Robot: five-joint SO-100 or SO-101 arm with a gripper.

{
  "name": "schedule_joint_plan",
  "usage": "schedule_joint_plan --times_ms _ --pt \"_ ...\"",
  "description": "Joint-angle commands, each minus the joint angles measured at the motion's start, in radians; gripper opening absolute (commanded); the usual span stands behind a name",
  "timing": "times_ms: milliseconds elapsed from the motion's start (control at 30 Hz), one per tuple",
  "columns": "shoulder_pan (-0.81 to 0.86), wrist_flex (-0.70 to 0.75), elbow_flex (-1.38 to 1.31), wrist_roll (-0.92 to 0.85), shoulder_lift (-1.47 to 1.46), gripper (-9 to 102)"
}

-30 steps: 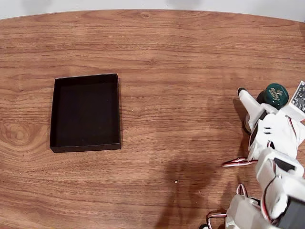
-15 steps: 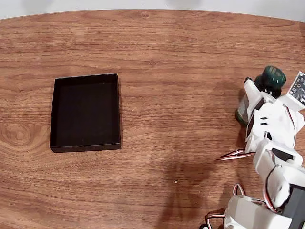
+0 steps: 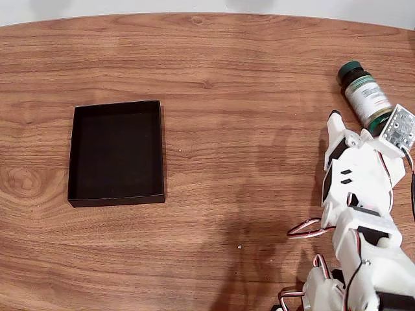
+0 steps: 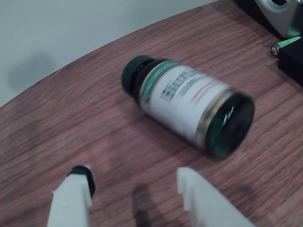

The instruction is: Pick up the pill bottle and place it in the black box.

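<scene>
The pill bottle [image 3: 364, 96] lies on its side at the table's far right in the fixed view, dark green cap pointing up-left, white label facing up. My gripper [image 3: 355, 126] sits just below it, open, with nothing between its fingers. In the wrist view the pill bottle [image 4: 189, 106] lies blurred just beyond my gripper [image 4: 132, 176], whose two white fingers [image 4: 71, 198] stand apart at the bottom edge. The black box [image 3: 115, 199] rests on the left part of the table, far from the gripper, with nothing in it.
The wood table's far edge [image 3: 207, 15] meets a pale wall. My white arm [image 3: 356, 214] and its looping cables [image 3: 305, 227] fill the lower right corner. Dark equipment [image 4: 284, 28] stands at the top right of the wrist view.
The bottle stood upright between the fingers; it has toppled and now lies on its side farther back. The gripper has come off it and shifted slightly.
</scene>
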Motion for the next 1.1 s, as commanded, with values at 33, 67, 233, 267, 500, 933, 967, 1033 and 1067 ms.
schedule_joint_plan --times_ms 33,67,233,267,500,933,967,1033,1067 --pt "-0.008 -0.011 -0.008 0.018 0.067 18" --pt "-0.008 -0.011 -0.008 0.025 0.064 19" --pt "0.003 0.023 -0.106 0.046 -0.011 31" --pt "0.011 0.052 -0.149 0.041 -0.028 33" --pt "0.078 0.287 -0.416 0.011 -0.135 36" --pt "0.16 0.356 -0.799 -0.074 -0.5 36" --pt "0.169 0.38 -0.844 -0.081 -0.52 36" --pt "0.186 0.43 -0.95 -0.083 -0.569 36" --pt "0.192 0.433 -0.997 -0.071 -0.595 36"
